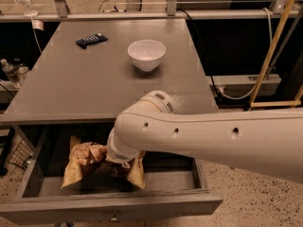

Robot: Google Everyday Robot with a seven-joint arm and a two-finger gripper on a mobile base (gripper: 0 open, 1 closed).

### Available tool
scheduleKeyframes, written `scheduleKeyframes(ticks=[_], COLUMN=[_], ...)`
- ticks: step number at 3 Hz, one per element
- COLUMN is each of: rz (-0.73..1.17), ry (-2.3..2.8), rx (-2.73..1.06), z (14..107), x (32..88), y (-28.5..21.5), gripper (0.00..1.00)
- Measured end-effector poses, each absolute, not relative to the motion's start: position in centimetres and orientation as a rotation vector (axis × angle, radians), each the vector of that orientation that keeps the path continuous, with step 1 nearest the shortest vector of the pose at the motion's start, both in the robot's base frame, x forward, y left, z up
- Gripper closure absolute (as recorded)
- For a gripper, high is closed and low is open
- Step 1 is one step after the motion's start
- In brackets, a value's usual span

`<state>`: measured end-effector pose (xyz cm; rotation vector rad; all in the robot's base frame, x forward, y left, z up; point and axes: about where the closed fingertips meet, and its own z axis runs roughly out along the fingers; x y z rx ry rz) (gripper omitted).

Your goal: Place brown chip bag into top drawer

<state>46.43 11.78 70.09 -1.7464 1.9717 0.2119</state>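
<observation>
The brown chip bag [90,167], crinkled with tan-yellow ends, lies inside the open top drawer [118,203] under the grey table's front edge. My white arm reaches down from the right into the drawer. My gripper [119,167] is at the end of the arm, right over the bag's right part, hidden behind the wrist. The drawer's small metal knob [114,217] shows at its front.
On the grey table [71,89] stand a white bowl [147,54] and a small dark flat bar [91,40] further back left. Bottles [10,71] stand left of the table. Cables and a yellow pole are at the right.
</observation>
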Motion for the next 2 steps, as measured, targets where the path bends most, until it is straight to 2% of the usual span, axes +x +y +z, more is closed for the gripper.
scheduleKeyframes(ticks=[2], rz=[0.174], ry=[1.983], rx=[-1.619], z=[69.66], x=[48.07], y=[11.98], gripper=[1.0])
